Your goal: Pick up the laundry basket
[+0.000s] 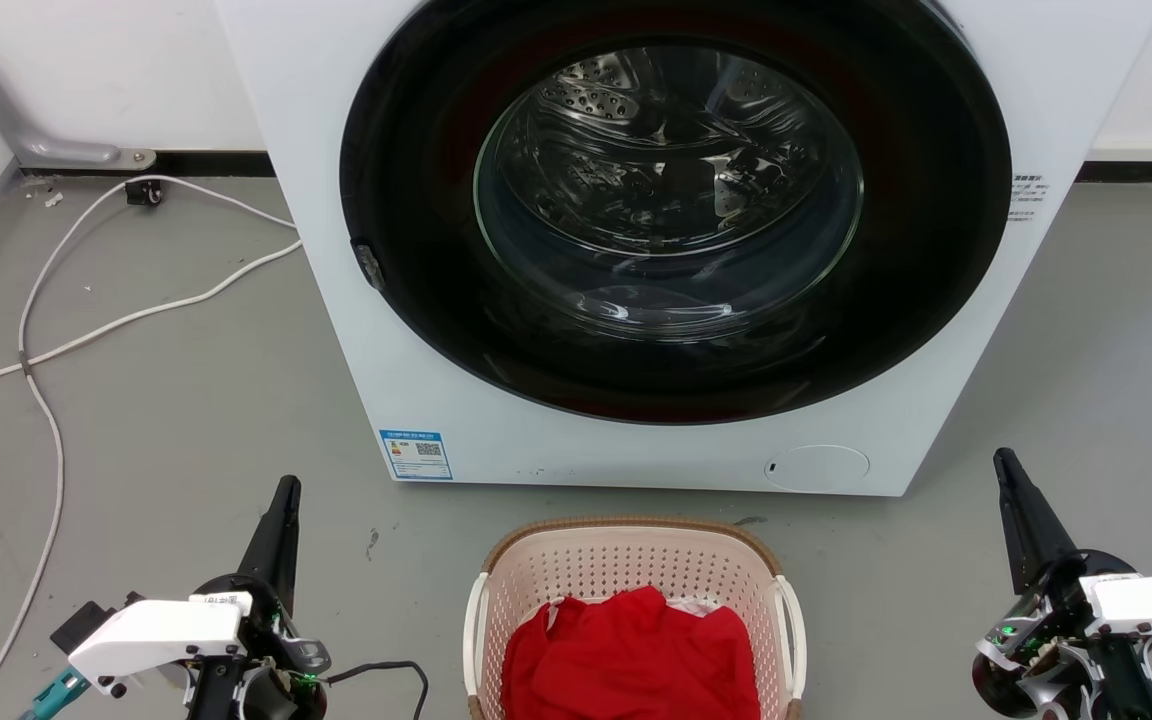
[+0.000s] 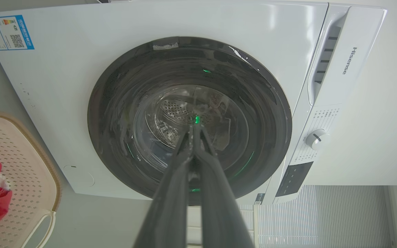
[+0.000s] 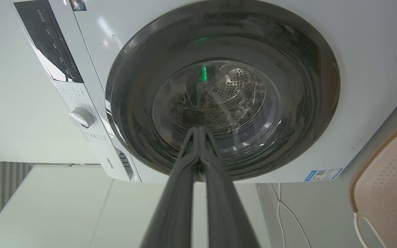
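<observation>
The laundry basket (image 1: 626, 570) sits on the grey floor (image 1: 186, 420) just in front of the washer (image 1: 336, 300), at the near middle of the head view, with its near end cut off by the bottom edge. A red garment (image 1: 631, 655) lies heaped inside it. Its two white handles run along the left (image 1: 474, 625) and right (image 1: 794, 625) sides.

The left end effector (image 1: 286, 490) hangs to the left of the basket and the right end effector (image 1: 1006, 465) to the right, each well apart from it, with the fingers pointing towards the far side. Both wrist views show the two dark fingers pressed together at the tips, with nothing between them, aimed at the washer's closed round door (image 1: 671, 200) rather than at the basket. The basket shows at the edge of each wrist view.

Judging from this, the task is at its very start: the reach is not yet made and nothing touches the basket. The next move calls for parting the fingers of both end effectors, turning them inward and down, and bringing each to the handle on its own side. The lift should be even, since a tilt could spill the garment. A white cable (image 1: 46, 330) trails on the floor at the far left, away from the likely path
</observation>
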You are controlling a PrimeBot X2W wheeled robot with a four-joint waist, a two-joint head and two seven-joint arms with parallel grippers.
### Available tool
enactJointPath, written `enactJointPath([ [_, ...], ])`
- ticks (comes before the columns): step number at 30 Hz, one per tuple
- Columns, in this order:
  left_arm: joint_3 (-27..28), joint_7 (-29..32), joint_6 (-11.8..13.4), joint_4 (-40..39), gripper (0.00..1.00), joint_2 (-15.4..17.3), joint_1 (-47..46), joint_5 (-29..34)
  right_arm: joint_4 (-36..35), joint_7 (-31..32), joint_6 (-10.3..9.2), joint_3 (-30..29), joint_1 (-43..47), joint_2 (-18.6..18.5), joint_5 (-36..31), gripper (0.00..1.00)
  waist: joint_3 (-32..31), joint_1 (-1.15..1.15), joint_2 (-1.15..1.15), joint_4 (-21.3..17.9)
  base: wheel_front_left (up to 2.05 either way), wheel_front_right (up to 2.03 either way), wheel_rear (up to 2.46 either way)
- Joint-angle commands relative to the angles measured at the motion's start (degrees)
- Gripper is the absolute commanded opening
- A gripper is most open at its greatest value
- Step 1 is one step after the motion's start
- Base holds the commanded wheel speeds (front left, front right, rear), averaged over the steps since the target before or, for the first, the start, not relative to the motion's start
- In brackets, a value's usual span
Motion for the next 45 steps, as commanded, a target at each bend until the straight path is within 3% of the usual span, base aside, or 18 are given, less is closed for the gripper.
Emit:
enactJointPath([
  [1, 0.23, 0.05, -0.14, 0.11, 0.00, -0.05, -0.65, 0.38, 0.05, 0.23, -0.02, -0.11, -0.66, 0.24, -0.29, 0.00, 0.00, 0.00, 0.00, 0.00, 0.00, 0.00, 0.00],
  [34, 0.37, 0.21, -0.14, 0.11, 0.00, -0.12, -0.67, 0.31, 0.06, 0.31, -0.02, -0.20, -0.68, 0.31, -0.43, 0.00, 0.00, 0.00, 0.00, 0.00, 0.00, 0.00, 0.00],
  [35, 0.09, 0.05, 0.01, 0.19, 1.00, -0.14, 0.08, 0.33, 0.15, 0.08, 0.01, -0.10, 0.09, 0.07, 0.01, 1.00, 0.00, 0.00, 0.00, 0.00, 0.00, 0.00, 0.00],
  [45, -0.64, -2.31, 0.22, -0.11, 1.00, -0.32, 1.24, 3.81, 0.15, -2.29, 0.00, 0.02, 1.52, 0.15, -3.80, 1.00, 0.06, 0.00, 0.00, -0.05, 0.00, 0.00, 0.00],
])
